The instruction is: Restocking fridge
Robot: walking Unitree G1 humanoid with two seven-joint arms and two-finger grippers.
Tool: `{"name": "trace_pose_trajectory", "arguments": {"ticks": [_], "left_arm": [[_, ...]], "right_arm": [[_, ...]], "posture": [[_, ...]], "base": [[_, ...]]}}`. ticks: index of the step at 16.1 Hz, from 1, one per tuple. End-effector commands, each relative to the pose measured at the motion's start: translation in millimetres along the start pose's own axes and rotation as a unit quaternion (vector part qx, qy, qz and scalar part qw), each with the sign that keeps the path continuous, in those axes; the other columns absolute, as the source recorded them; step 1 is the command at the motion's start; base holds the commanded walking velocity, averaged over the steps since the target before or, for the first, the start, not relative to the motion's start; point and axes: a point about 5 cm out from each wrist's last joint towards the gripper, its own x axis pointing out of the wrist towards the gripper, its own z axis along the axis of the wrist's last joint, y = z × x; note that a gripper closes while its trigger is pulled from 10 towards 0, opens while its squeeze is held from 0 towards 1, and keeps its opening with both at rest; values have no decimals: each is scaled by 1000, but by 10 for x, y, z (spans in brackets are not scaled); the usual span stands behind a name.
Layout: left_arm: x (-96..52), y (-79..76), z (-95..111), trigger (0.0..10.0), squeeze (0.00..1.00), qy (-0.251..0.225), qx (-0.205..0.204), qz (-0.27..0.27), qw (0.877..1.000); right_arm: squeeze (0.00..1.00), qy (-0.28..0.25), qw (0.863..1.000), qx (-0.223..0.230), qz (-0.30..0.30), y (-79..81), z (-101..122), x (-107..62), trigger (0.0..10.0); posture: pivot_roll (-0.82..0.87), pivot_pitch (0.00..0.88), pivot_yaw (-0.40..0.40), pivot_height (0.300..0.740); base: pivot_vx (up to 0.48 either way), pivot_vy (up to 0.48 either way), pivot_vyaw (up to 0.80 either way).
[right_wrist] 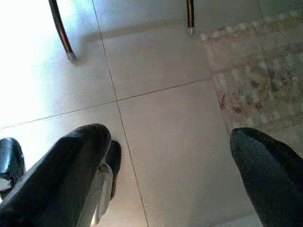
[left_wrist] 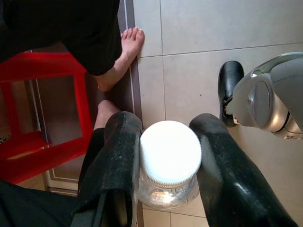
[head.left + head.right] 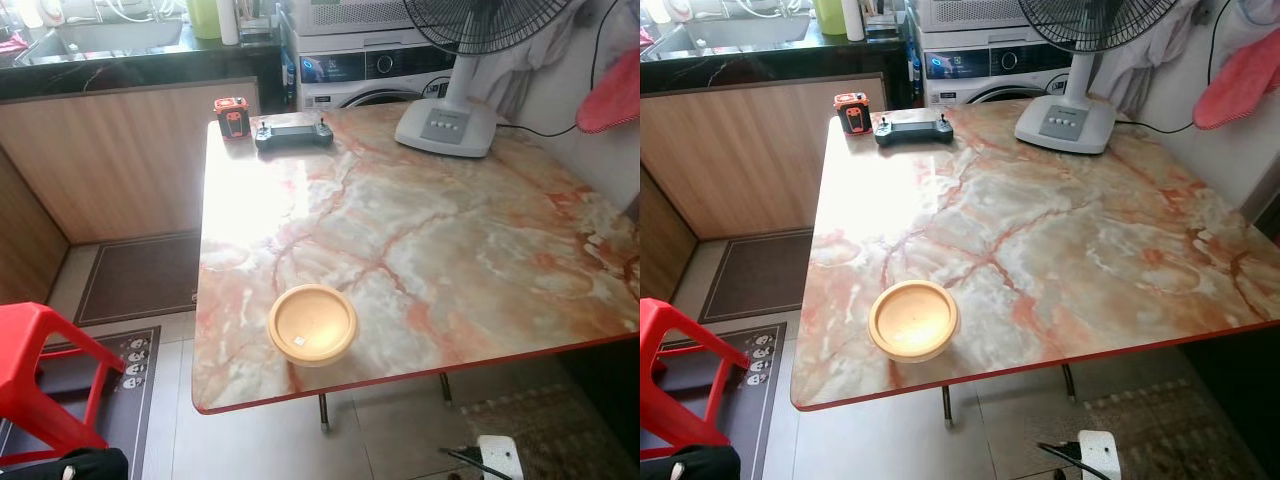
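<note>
Below the left wrist, the left gripper [image 2: 170, 156] holds a clear glass jar [image 2: 169, 177] with a white ribbed lid [image 2: 170, 152]; the jaws are closed on the jar from two opposite sides, one black finger [image 2: 116, 165] against each flank just under the lid. The jar's long axis runs along the fingers, lid end toward the wrist camera, base toward the tiled floor [image 2: 199, 85]. Near it on the floor stand a person's bare feet [image 2: 124, 56], beside a red stool [image 2: 42, 109], and the robot's own black foot [image 2: 230, 90].

The right gripper [image 1: 175, 161] hangs over the floor with its jaws set wide and nothing between them; metal counter legs [image 1: 61, 33] and the edge of a patterned rug [image 1: 255, 61] lie beyond.

From the head, a marble-patterned counter [image 3: 450, 250] with a red edge carries a round yellow open bowl near its front edge, a small red device [image 3: 231, 117] and a dark handheld controller [image 3: 293, 133] at the far left corner, and the base of a standing fan [image 3: 447, 125] at the back. Behind the counter stands a washing machine [image 3: 370, 70]; to the left run wooden cabinets [image 3: 120, 150] under a dark worktop with a sink [image 3: 100, 35].
</note>
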Motion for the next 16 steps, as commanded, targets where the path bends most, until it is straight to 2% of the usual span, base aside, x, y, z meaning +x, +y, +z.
{"name": "trace_pose_trajectory", "arguments": {"ticks": [1, 3, 6, 8, 11, 16], "left_arm": [[-7, 7, -44, 10000, 0, 9, 2, 0, 1000], [-11, 12, -69, 10000, 0, 13, 5, 0, 1000], [-14, 8, -84, 10000, 0, 14, 9, -1, 1000], [-17, -2, -97, 10000, 0, 17, 22, 2, 1000], [-20, -16, -109, 10000, 0, 19, 19, 0, 1000], [-24, -39, -120, 10000, 0, 21, 13, -3, 1000]], "right_arm": [[0, 12, 1000, 6, 5, 24, -81, -9, 10000], [0, 23, 999, 27, -4, 12, -158, -22, 10000], [0, 32, 999, 28, -1, 36, -214, -29, 10000], [0, 35, 999, 32, -1, 44, -231, -31, 10000], [0, 39, 999, 25, 0, 11, -238, -36, 10000], [0, 46, 999, 24, -2, -12, -258, -42, 10000]], "posture": [[52, 0, 10, 740], [52, 0, 10, 740], [54, 0, 9, 740], [58, 0, 7, 740], [60, 0, 3, 740], [55, 0, -3, 740]], "base": [[0, 255, 0], [0, 401, 0], [0, 384, 0], [0, 0, 0], [0, 0, 0], [0, 0, -800]]}}
